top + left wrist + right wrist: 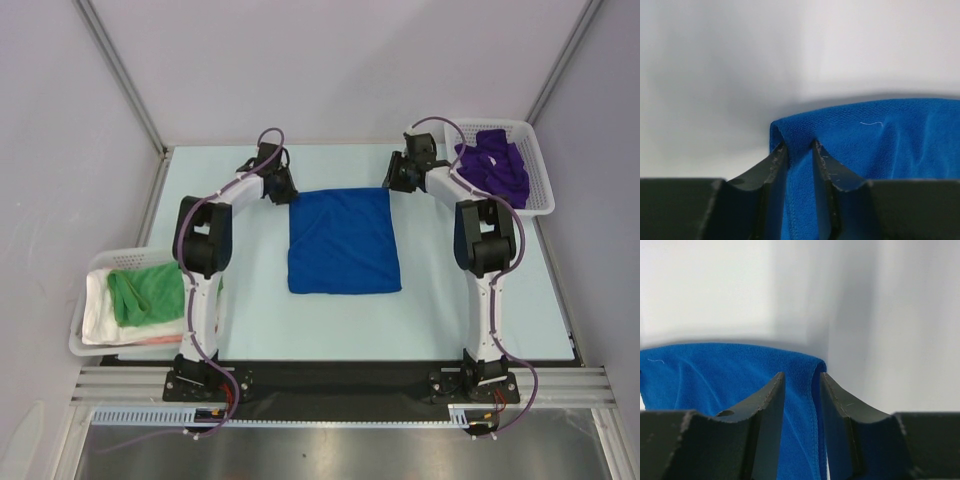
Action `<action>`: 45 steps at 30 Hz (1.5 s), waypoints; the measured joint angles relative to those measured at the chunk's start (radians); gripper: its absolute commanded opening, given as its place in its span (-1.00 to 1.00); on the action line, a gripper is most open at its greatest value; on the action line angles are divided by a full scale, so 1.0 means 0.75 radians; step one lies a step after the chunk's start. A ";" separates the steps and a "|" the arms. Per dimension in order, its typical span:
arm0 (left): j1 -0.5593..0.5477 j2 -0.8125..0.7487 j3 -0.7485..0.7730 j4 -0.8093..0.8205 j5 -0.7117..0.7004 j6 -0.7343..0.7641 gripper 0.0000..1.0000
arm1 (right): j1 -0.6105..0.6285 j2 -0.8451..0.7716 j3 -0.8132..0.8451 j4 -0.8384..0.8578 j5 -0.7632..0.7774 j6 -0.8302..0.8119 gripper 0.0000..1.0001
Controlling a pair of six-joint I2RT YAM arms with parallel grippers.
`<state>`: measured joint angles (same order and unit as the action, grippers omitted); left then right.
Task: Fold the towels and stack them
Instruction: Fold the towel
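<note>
While clamped, grippers: left (800,150) pinches a far towel (343,240) corner, right is open at the other.
Table (250,320): pale blue.
Walls (330,70): white.

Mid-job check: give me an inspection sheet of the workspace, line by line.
Surface: pale table, bare around the blue towel.
Job's things: blue towel flat at centre; purple towels in right basket; green towel on white ones in left basket.
Clutter: nothing seen.
Grippers: left gripper pinches a far corner; right gripper is open at the other.
Cables: purple cables looped along both arms.
Surroundings: plain white walls.
</note>
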<state>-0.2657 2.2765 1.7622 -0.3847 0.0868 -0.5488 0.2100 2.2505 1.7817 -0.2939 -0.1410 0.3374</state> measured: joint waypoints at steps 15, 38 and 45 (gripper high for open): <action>0.036 0.010 0.038 0.029 0.076 -0.004 -0.99 | -0.005 0.050 0.045 -0.020 -0.005 0.002 -0.92; 0.096 0.085 0.170 0.034 0.198 0.014 -0.22 | -0.023 0.106 0.095 -0.009 -0.005 0.001 -0.21; 0.097 0.112 0.222 -0.019 0.132 0.047 -0.03 | -0.023 0.135 0.120 -0.009 -0.007 0.001 -0.22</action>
<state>-0.1932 2.3604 1.9289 -0.3992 0.1856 -0.5133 0.1925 2.3516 1.8717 -0.3008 -0.1459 0.3378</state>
